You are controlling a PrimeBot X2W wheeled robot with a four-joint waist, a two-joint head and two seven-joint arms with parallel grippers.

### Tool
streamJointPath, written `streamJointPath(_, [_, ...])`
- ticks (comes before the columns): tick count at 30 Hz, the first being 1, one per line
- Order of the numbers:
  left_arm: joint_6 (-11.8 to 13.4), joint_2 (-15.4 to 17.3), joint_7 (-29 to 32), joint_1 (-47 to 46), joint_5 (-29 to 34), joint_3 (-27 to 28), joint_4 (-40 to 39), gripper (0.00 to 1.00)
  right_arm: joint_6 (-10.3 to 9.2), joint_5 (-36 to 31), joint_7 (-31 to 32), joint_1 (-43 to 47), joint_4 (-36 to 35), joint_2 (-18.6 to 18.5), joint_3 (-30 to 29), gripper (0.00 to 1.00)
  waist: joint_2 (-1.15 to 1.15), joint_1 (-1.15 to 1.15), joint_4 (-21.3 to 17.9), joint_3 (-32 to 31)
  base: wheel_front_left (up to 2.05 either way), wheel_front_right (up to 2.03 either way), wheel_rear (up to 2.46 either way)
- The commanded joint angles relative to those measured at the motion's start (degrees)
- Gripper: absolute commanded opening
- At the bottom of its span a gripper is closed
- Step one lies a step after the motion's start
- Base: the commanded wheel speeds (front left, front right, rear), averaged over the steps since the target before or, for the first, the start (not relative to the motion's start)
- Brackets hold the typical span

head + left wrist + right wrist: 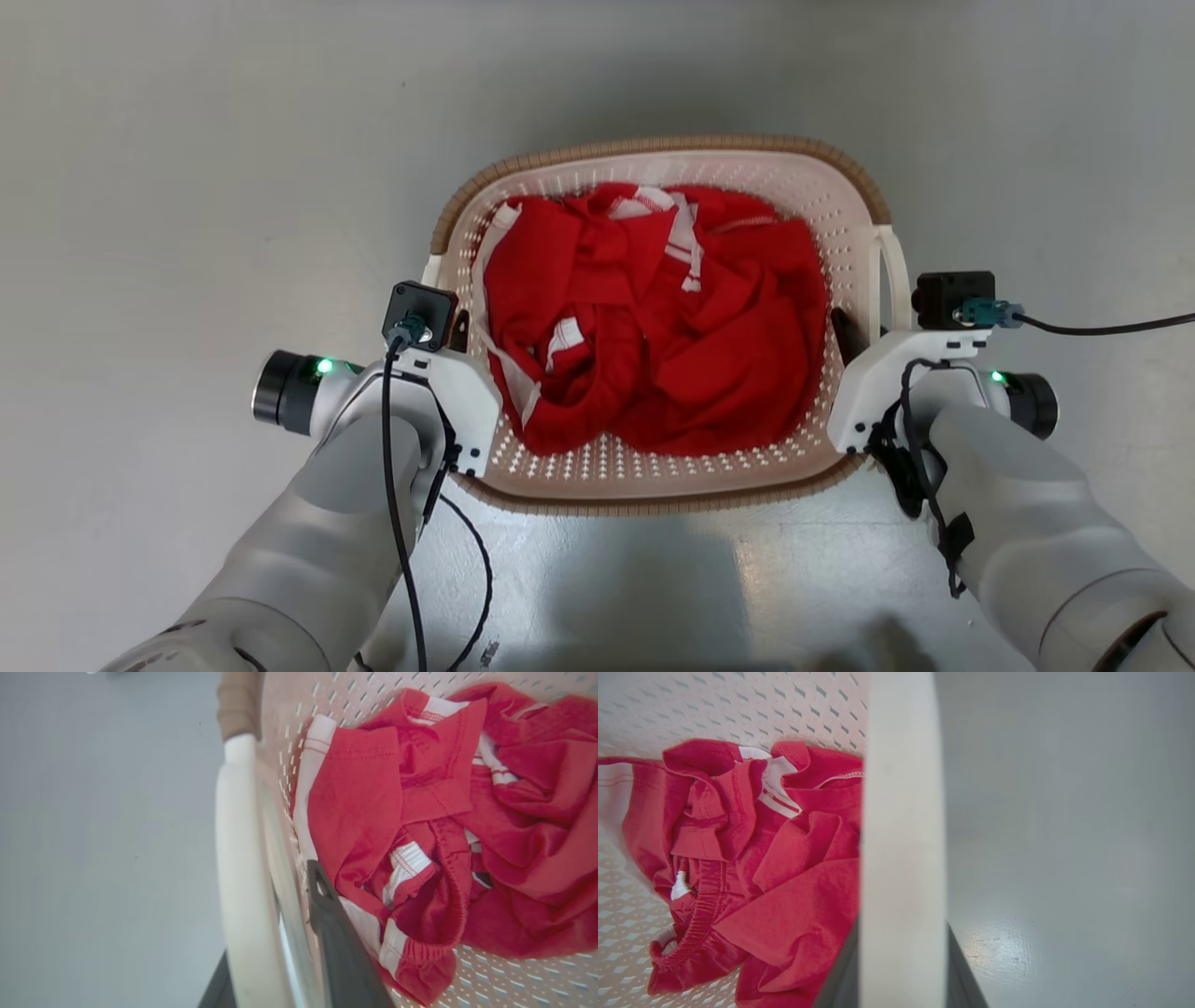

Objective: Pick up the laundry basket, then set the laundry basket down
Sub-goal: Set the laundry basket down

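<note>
The cream laundry basket (653, 147), with perforated walls and a brown woven rim, sits in the middle of the head view between my two arms. Red clothes with white trim (653, 317) fill it. My left gripper (457, 334) is shut on the basket's left white handle (238, 858), with one dark finger (336, 933) inside against the wall. Across the basket, my right gripper (857, 338) is shut on the right white handle (903, 812), a dark finger (964, 975) on either side of it. I cannot tell whether the basket rests on the floor or hangs above it.
Plain grey floor (187, 187) surrounds the basket on all sides. Black cables (1102, 327) run from both wrists. A shiny patch of floor (653, 579) lies between my forearms, close to my body.
</note>
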Motion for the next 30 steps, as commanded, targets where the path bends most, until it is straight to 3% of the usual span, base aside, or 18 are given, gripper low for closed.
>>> streamJointPath(1, [0.6, 2.6, -1.2, 0.0, 2.2, -0.7, 0.5, 0.0, 0.13, -1.7, -1.5, 0.7, 0.6, -1.4, 0.0, 0.0, 0.0, 0.0, 0.1, 0.7, 0.0, 0.0, 0.0])
streamJointPath(26, [0.9, 2.6, -4.0, -2.6, 2.5, -1.2, 0.5, 0.0, 0.13, -8.0, -3.5, -0.2, 0.6, -1.4, -6.0, 0.0, 0.0, 0.0, 0.8, 5.6, 0.0, 0.0, 0.0])
streamJointPath(27, [0.9, 2.6, -4.1, -2.6, 2.6, -1.3, 0.4, 0.3, 0.13, -8.0, -3.5, -0.2, 0.6, -1.4, -6.2, 0.0, 0.0, 0.0, 0.9, 5.7, 0.0, 0.0, 0.0])
streamJointPath(28, [0.9, 2.6, -4.1, -2.6, 2.6, -1.3, 0.4, 0.3, 0.13, -8.0, -3.5, -0.2, 0.6, -1.4, -6.2, 0.0, 0.0, 0.0, 0.9, 5.7, 0.0, 0.0, 0.0])
streamJointPath(29, [0.9, 2.6, -4.2, -2.7, 2.6, -1.3, 0.3, 0.82, 0.13, -8.0, -3.7, -0.2, 0.6, -1.4, -6.3, 0.24, 0.0, 0.0, 1.0, 5.7, 0.0, 0.0, 0.0])
streamJointPath(30, [0.8, 2.6, -4.2, -2.7, 2.5, -1.3, 0.2, 1.0, 0.13, -8.2, -3.7, -0.2, 0.6, -1.4, -6.3, 0.86, 0.0, 0.0, 1.0, 5.7, 0.0, 0.0, 0.0])
